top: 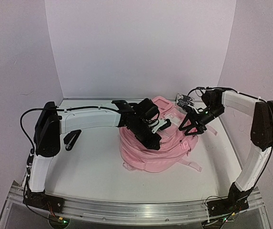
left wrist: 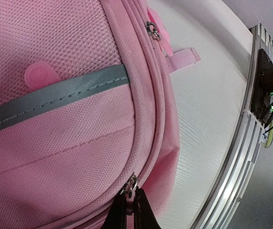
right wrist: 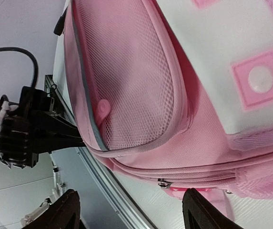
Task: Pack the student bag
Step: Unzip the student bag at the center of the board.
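A: And there it was, the left hand [left wrist: 131,212] down low on the big soft pink fabric backpack [top: 150,157], fingers nipped tight together right under the small metal zip slider [left wrist: 132,183]. It looked to have the pull tab, though the tab itself was hidden between them.

B: And the right hand [right wrist: 132,212]?

A: Spread wide, nothing in it, hovering just off the bag's right flank. The bag lay slumped directly under the left hand and just ahead of the right one, about mid-tabletop.

B: So what could have spoiled it from there?

A: Plenty, I reckoned. A tab that small could have slipped out of the pinch the instant a pull went off the line of the zip. And with the right hand gripping nothing, the bag had no anchor, so a tug would likely have dragged the whole limp thing along instead of running the zip. Soft cloth bunches too, so fabric could have jammed the slider on the curve.

B: Anything to snag?

A: A loose pink strap [top: 192,165] trailed on the near side, below the right hand.

B: And the surface?

A: A smooth white tabletop [top: 88,164], slick-looking, with little grip for fabric. An aluminium rail [top: 136,206] ran along the near edge, not far beyond the left hand in its own view. Plain pale wall panels [top: 141,47] boxed in the back and sides, close behind the right hand, so swinging room looked tight there.
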Controlling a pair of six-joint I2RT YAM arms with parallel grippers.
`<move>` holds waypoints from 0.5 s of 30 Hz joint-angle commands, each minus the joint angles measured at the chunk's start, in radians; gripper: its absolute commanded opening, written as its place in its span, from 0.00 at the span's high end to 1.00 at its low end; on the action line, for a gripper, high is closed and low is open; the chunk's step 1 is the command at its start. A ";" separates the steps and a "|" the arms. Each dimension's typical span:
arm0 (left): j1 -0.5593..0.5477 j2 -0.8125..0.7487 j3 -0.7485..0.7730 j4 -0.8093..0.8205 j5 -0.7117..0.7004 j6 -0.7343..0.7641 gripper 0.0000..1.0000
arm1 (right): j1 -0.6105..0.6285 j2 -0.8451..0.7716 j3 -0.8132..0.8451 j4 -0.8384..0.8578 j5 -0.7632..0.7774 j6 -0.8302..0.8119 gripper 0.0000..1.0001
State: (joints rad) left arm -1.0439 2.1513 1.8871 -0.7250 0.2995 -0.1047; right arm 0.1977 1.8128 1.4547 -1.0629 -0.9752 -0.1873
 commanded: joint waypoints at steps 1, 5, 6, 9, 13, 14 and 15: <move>0.019 0.022 0.067 0.095 -0.064 0.004 1.00 | 0.026 0.050 -0.002 -0.023 -0.071 0.042 0.28; 0.019 0.050 0.101 0.093 -0.070 0.013 1.00 | 0.043 0.061 0.014 -0.023 -0.060 0.047 0.28; 0.018 0.056 0.109 0.094 -0.071 0.014 1.00 | 0.043 0.066 0.019 -0.022 -0.057 0.050 0.28; 0.018 0.069 0.125 0.102 -0.070 0.018 1.00 | 0.044 0.087 0.039 -0.019 -0.044 0.062 0.29; 0.018 0.083 0.145 0.114 -0.058 0.029 1.00 | 0.052 0.130 0.050 -0.013 -0.028 0.081 0.32; 0.018 0.087 0.153 0.115 -0.054 0.034 1.00 | 0.053 0.142 0.055 -0.012 -0.027 0.085 0.33; 0.017 0.092 0.161 0.115 -0.051 0.039 1.00 | 0.055 0.155 0.063 -0.011 -0.026 0.088 0.34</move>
State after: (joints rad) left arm -1.0435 2.2190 1.9745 -0.6973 0.2821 -0.0988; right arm 0.2432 1.9115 1.4789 -1.0713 -1.0156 -0.1235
